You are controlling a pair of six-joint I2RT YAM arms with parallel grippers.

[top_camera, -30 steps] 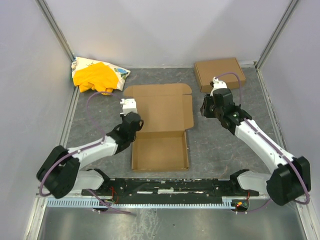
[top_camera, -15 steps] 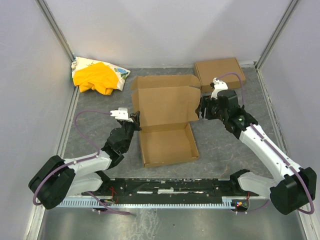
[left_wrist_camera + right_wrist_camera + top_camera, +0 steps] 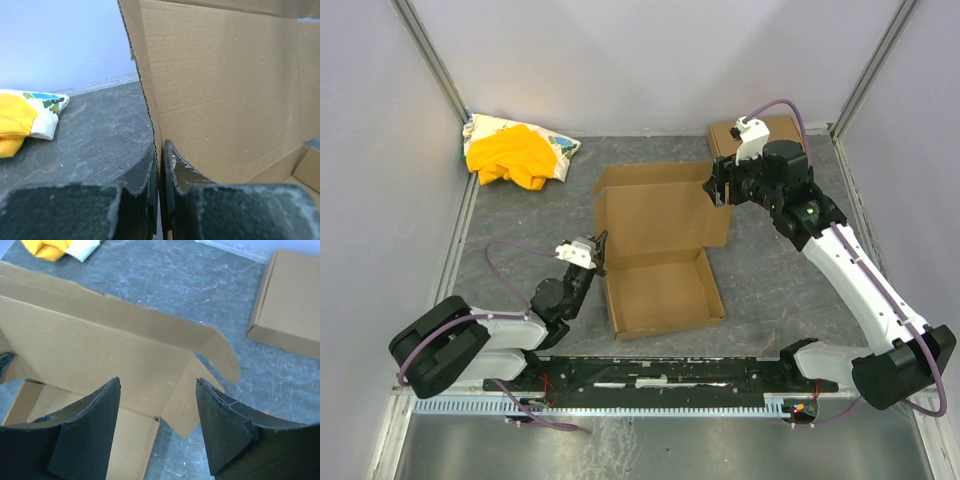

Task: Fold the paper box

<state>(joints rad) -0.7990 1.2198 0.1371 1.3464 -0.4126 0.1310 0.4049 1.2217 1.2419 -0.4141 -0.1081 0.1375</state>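
Since the frame a second back, the paper box (image 3: 660,240), a plain brown die-cut cardboard sheet half shaped into a shallow mailer, has slid rightward and turned a little. Its lid (image 3: 660,205) has come up off the worktop (image 3: 770,290) to stand nearly upright, the left arm has risen beside the box's left edge, and the right arm has risen to the lid's far right corner. Reading left to right now, a crumpled yellow-and-white cloth heap (image 3: 515,152) lies in the far left corner, well apart from the work. Next, the left fingers (image 3: 181,174) are pressed almost together on the box's thin left edge, low down near the tray (image 3: 665,295), and we take that for a pinch. The box sits mid-worktop, tray toward the arms, lid behind it, the lid's long axis running left to right. Above its right end the right fingers (image 3: 95,420) stand wide apart and hold nothing. The lid's right side flap (image 3: 184,407) lies just below and between them, so we judge the right arm the nearer one for tucking it inward. Beyond, in the far right corner, rests a compact ready-made brown cardboard box (image 3: 292,305). The worktop is dark mottled grey, closed in by pale walls (image 3: 650,60) on three sides, with grey surface showing to the box's right.
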